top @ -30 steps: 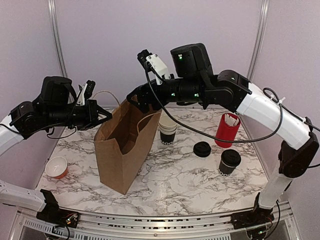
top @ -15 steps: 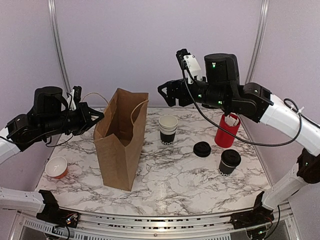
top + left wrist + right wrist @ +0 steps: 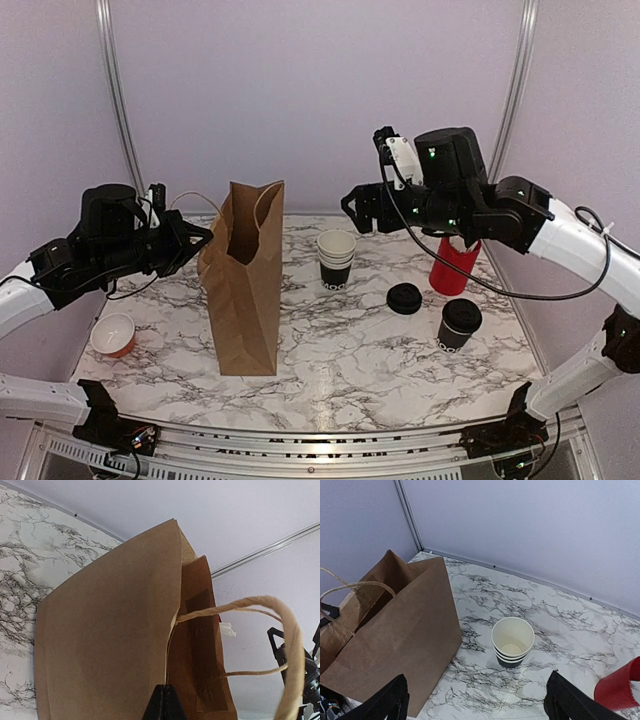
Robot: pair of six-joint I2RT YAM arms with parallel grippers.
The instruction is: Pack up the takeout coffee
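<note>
Top external view: the takeout coffee, a small black lidded paper cup, stands on the marble table near a loose black lid. The right gripper hangs with jaws spread. The left gripper, jaws pressed together, pinches the rim of the brown paper bag.

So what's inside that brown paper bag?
Near the mouth of the bag, only its brown inner walls show; no cup appears. Its bottom is hidden by its sides. The lidded coffee stands outside, on the table.
</note>
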